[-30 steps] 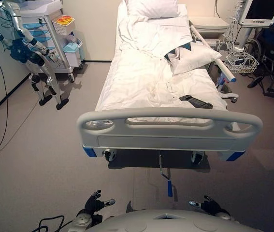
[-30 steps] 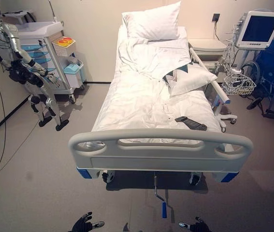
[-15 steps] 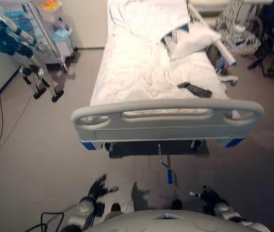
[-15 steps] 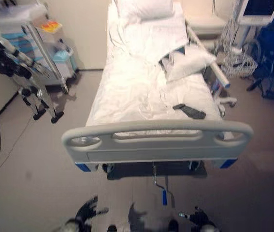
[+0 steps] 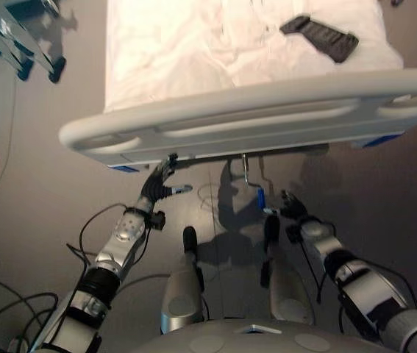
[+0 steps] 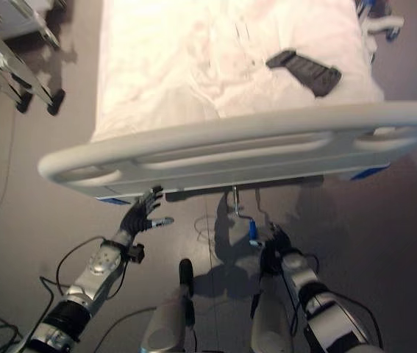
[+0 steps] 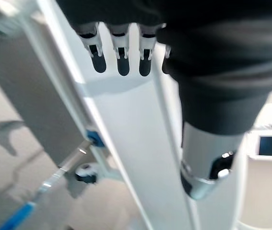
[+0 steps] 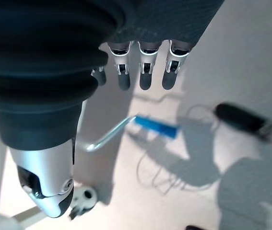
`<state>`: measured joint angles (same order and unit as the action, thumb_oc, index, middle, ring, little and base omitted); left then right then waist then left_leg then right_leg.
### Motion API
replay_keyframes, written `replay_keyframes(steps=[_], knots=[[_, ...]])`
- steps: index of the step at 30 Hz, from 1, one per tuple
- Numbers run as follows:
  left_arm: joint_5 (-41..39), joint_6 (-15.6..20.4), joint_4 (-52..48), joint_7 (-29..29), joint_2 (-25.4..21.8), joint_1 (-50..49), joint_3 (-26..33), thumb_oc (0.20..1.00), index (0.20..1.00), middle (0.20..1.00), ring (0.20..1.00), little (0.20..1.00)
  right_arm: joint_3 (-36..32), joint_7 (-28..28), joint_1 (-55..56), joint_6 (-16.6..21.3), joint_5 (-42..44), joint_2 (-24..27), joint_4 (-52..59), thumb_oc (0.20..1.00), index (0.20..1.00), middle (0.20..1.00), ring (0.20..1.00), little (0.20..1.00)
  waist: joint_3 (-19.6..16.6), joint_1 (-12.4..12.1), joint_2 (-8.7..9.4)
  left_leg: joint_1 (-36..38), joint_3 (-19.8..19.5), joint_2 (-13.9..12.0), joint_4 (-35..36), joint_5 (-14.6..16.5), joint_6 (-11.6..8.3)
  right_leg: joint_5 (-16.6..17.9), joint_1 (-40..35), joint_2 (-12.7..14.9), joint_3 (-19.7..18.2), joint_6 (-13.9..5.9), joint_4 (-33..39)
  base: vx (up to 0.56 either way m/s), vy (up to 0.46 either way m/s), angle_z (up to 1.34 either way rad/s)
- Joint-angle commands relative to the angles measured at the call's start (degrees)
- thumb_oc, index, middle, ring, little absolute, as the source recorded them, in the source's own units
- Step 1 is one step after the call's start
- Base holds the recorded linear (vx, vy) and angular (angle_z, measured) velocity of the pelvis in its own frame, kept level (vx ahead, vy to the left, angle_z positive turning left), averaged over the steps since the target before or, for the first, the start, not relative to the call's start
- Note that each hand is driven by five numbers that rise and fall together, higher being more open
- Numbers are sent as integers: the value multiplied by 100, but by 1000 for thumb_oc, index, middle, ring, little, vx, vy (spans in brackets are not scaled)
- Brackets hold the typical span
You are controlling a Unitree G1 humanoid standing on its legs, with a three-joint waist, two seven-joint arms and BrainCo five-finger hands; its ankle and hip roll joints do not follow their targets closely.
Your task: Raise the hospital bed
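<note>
Hands first: my right hand [image 6: 275,240], with dark-tipped silver fingers [image 8: 143,79] straight and spread, holds nothing and hangs just beside the blue grip of the bent metal crank handle [image 6: 253,232], not yet closed round it; in the right wrist view the crank handle lies past the fingertips, apart from them, above the grey floor [image 8: 231,57]. My left hand [image 5: 158,188] is likewise relaxed and empty, its fingers [image 7: 121,60] extended toward the underside of the pale grey plastic footboard with long oval cut-outs [image 5: 267,110]; from the eye views I cannot tell whether the fingertips touch the board, while the left wrist view shows them close to its light surface. The crank handle hangs below the middle of the footboard, between my two hands and nearer the right one. Beyond the footboard lies the hospital bed with rumpled white sheets [image 6: 193,66], and on the sheets near the foot end, toward my right, rests a flat black remote-like object [image 6: 305,71]. Blue corner bumpers [image 5: 125,168] sit under the footboard ends. A small castor wheel [image 8: 80,196] of the bed stands on the floor near the crank's shaft. At my far left, beside the bed, are the dark feet of a humanoid robot
</note>
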<state>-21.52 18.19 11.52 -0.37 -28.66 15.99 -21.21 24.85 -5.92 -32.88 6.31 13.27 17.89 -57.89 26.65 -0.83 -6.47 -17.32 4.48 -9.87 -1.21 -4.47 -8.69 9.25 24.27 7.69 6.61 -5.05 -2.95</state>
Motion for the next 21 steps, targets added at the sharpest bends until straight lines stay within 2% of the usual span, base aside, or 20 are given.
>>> replay_keyframes(steps=[1,3,4,11,17,21], knots=[[-117,399,-1025,193,-519,106,73,1000,1000,1000,1000,1000,210,-171,-249,223,302,-233,296,1000,1000,1000,1000,1000,168,39,192,-669,-303,57,-638,-176,108,-692,482,123,5,-361,-1129,-115,14,3],[-128,412,-1223,222,-560,128,90,1000,1000,1000,1000,1000,204,-194,-343,235,354,-259,310,1000,1000,1000,1000,1000,237,47,180,-796,-323,74,-707,-176,104,-693,607,133,-10,-353,-1189,-95,24,6],[-137,467,-1546,280,-659,167,99,1000,1000,1000,1000,1000,165,-259,-516,277,512,-280,365,1000,1000,1000,1000,1000,314,46,185,-1085,-343,74,-804,-178,100,-685,870,172,15,-356,-1281,-69,22,5],[-221,584,-2427,547,-1142,310,230,1000,1000,1000,1000,1000,278,-410,-1038,289,884,-300,386,1000,1000,1000,1000,1000,314,-60,282,-2074,-468,148,-1121,-124,118,-679,1709,257,36,-341,-1517,-24,-9,14],[-110,640,-3056,838,-1246,630,299,1000,1000,1000,1000,1000,121,-500,-1262,308,1314,-101,305,1000,1000,1000,1000,1000,314,-142,304,-2996,-590,266,-1393,-61,143,-604,2399,367,128,-348,-1593,16,37,11],[-418,634,-3163,731,-1279,656,310,1000,1000,1000,1000,1000,114,-458,-1403,317,1571,-52,272,1000,1000,1000,1000,1000,314,-189,300,-3361,-628,324,-1529,-19,156,-583,2675,406,175,-330,-1615,13,19,15]])
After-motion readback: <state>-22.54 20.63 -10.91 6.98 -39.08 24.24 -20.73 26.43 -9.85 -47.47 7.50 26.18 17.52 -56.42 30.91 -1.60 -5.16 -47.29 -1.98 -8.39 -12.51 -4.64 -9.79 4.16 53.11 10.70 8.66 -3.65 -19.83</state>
